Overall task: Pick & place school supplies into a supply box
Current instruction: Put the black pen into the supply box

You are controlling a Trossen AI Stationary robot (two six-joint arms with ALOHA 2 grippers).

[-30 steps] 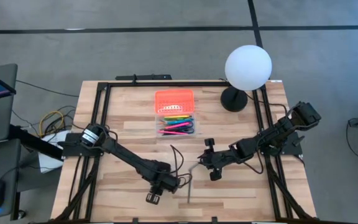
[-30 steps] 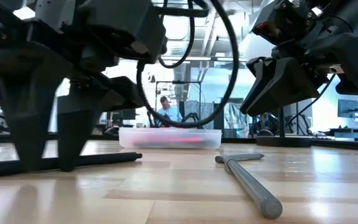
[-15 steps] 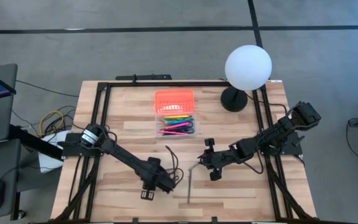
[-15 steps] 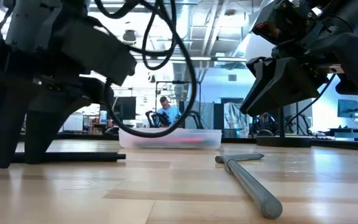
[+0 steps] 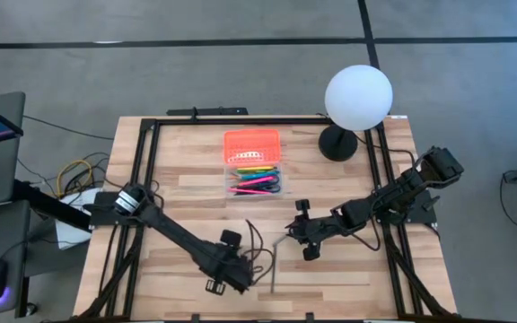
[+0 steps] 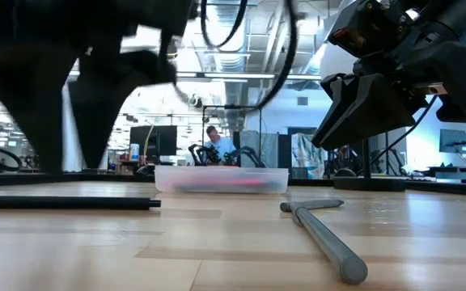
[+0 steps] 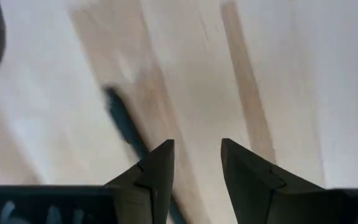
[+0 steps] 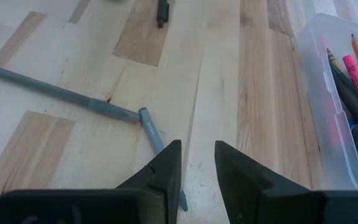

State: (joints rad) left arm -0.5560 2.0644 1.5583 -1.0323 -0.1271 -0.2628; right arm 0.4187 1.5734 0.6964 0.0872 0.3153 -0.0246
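Observation:
The supply box (image 5: 257, 179), a clear case with its orange lid (image 5: 251, 144) laid open behind it, holds several coloured pens (image 8: 353, 81). A black pen (image 6: 63, 202) lies flat on the wood. My left gripper (image 6: 73, 166) hangs open just above it, pointing down, and the pen (image 7: 124, 124) runs under one finger. A grey pen (image 5: 274, 269) lies near the front, a short grey piece (image 8: 157, 140) at its end. My right gripper (image 8: 197, 152) hovers open, slanting down, over that end (image 6: 310, 204).
A white globe lamp (image 5: 357, 97) on a black foot stands at the far right. Black frame rails (image 5: 146, 179) run along the table's sides. Bare wood (image 5: 187, 206) lies between the box and the left arm. People and desks show in the room behind.
My left gripper has risen off the table and tipped until it points straight down, swinging a little toward the back, its fingers still apart. The black pen, which it straddled at the table, now lies flat and free. My right arm has kept still.

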